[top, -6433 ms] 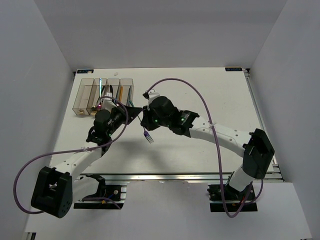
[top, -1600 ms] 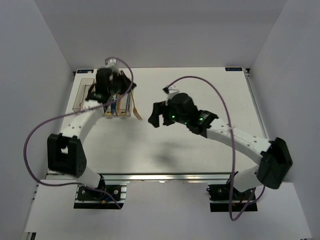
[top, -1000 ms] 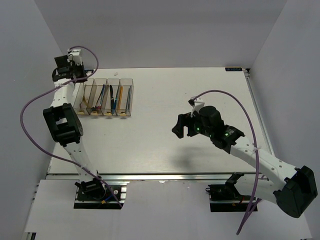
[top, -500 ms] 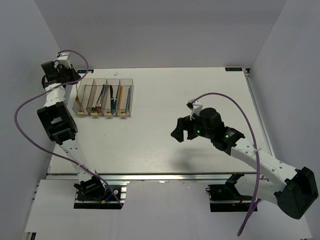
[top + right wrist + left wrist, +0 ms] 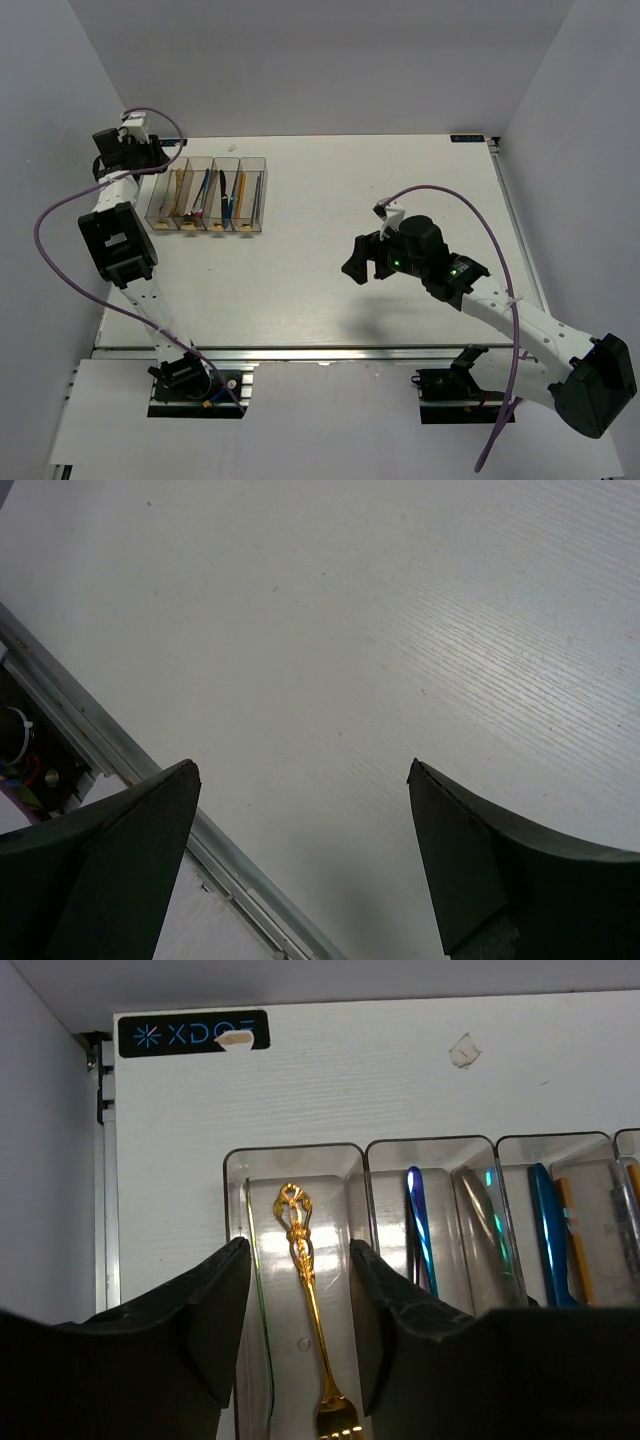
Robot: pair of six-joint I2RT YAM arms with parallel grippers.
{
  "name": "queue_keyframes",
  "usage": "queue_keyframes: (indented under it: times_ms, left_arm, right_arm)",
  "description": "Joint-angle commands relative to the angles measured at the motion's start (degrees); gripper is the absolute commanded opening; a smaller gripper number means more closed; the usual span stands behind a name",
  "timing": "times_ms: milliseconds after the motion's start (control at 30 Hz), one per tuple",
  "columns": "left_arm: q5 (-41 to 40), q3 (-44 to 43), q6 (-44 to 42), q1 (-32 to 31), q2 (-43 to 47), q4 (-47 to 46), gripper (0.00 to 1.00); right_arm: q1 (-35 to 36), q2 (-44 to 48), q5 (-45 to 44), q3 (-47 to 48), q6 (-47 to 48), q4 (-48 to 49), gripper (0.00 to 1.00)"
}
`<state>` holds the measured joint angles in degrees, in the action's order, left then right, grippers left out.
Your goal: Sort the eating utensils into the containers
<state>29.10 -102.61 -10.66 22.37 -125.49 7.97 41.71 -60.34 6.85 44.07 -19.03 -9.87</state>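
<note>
The left gripper (image 5: 298,1250) hangs above the containers (image 5: 430,1150) with its fingers moderately apart, gripping nothing. Directly below the gap, a gold fork (image 5: 305,1280) lies lengthwise in the end bin (image 5: 236,1175). Blue utensils (image 5: 418,1220) lie in the bins to the gripper's right. The right gripper (image 5: 300,770) is spread wide and empty, with the white table (image 5: 400,600) beneath it.

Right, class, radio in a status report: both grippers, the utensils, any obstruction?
Left gripper open by leftmost bin, gold fork lying inside. Right gripper open over table. Nothing in the way.
</note>
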Motion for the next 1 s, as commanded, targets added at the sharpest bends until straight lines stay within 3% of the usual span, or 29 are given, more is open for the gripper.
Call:
queue_keyframes:
  times_ms: [0, 200, 233, 267, 467, 500, 633, 833, 967]
  left_arm:
    - [-2.0, 1.5, 0.6, -0.1, 1.8, -2.4, 0.55]
    - [-6.2, 3.9, 5.6, -2.3, 7.6, -6.9, 0.65]
    - [-7.6, 4.3, 6.6, -2.8, 9.7, -7.5, 0.94]
    - [-10.4, 5.7, 8.2, -3.6, 11.0, -7.5, 0.98]
    - [-19.3, 12.9, 16.4, -6.5, 24.0, -8.7, 0.98]
    - [-24.0, 13.7, 20.4, -6.8, 26.0, -8.2, 0.98]
    - [-32.1, 18.0, 29.7, -7.0, 35.2, 4.0, 0.98]
    - [-40.5, 41.3, 30.3, -9.8, 60.8, 5.0, 0.98]
    - [-37.2, 55.3, 31.5, -11.7, 75.5, 4.6, 0.98]
  right_arm:
    - [0.2, 0.9, 0.6, -0.1, 0.8, 2.5, 0.89]
    - [0.2, 0.2, 0.4, 0.2, 0.7, 2.7, 0.89]
    - [0.2, 0.2, 0.1, 0.2, 0.9, 2.7, 0.89]
    - [0.2, 0.2, -0.7, 0.4, 1.1, 2.5, 0.89]
    - [0.2, 1.1, -9.9, 2.1, 2.0, 0.0, 0.89]
    - [0.2, 1.4, -11.8, 2.3, 1.9, -1.1, 0.89]
    - [0.2, 4.2, -24.0, 3.5, 1.2, -3.7, 0.89]
    - [0.2, 6.3, -37.7, 9.2, 1.9, -13.9, 0.89]
    - [0.2, 8.7, -40.8, 10.0, 1.2, -17.7, 0.89]
